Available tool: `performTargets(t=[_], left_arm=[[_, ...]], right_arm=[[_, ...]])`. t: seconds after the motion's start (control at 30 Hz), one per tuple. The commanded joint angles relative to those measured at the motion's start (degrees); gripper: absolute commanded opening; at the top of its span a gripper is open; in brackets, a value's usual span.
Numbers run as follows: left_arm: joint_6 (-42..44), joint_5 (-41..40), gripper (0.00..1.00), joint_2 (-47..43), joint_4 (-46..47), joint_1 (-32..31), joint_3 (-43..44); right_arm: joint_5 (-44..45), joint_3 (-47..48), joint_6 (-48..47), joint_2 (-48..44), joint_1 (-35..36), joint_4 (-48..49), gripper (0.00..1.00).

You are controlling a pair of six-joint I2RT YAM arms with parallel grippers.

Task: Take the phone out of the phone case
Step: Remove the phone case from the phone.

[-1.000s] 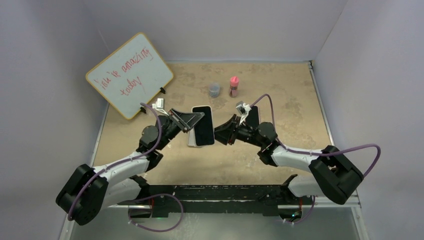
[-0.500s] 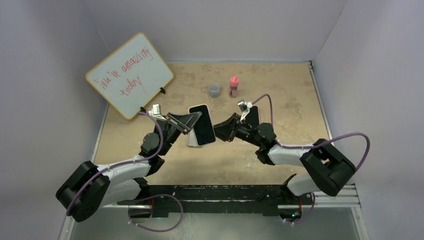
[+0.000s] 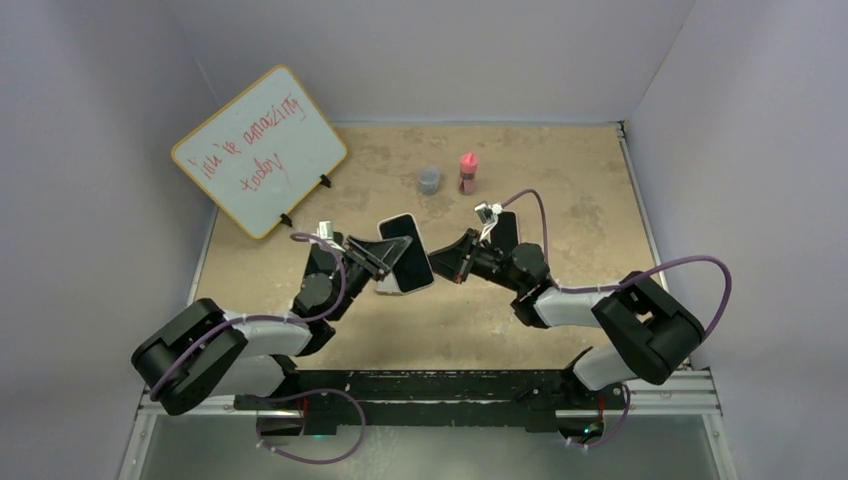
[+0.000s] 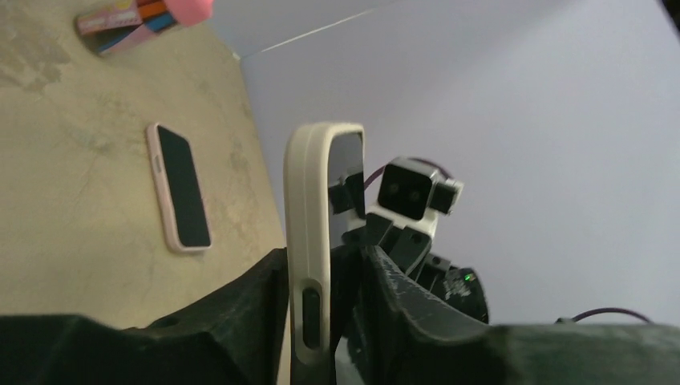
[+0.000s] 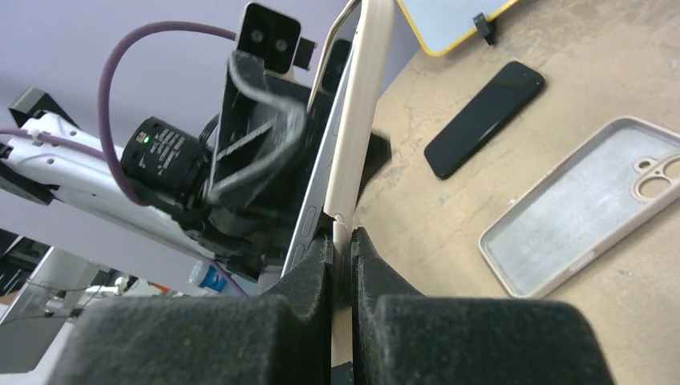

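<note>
Sandy surface (image 3: 560,180), whiteboard (image 3: 258,150) propped at back left. Right end effector (image 5: 343,241) is clenched on the lip of the cream phone case (image 5: 373,96). Left end effector (image 4: 325,269) straddles it, gripping or released, can't tell. The phone (image 3: 408,250) hangs tilted above mid-surface, between both arms.

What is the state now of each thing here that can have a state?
phone case, held in the air, pinched at its edge
phone, raised, not fully out of its case
right pincer, shut on the phone case
left pincer, around the cased phone, grip unclear
empty case, lying flat, hollow side up
black phone, lying flat, screen dark
whiteboard, propped up, written on
</note>
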Motion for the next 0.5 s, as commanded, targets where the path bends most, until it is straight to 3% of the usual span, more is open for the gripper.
performTargets(t=[0.0, 0.2, 0.47], left_arm=[[6.0, 4.8, 0.43, -2.7, -9.5, -2.4, -2.0], [16.6, 1.4, 0.65, -11.9, -29.3, -2.3, 0.1], [39.1, -4.7, 0.7, -19.4, -61.5, -2.4, 13.0]], right_arm=[[3.2, 1.0, -0.3, -2.8, -0.7, 2.1, 0.0], [2.5, -0.6, 1.5, -1.2, -2.8, 1.1, 0.0], [2.5, 0.9, 1.0, 1.0, -3.8, -8.5, 0.0]])
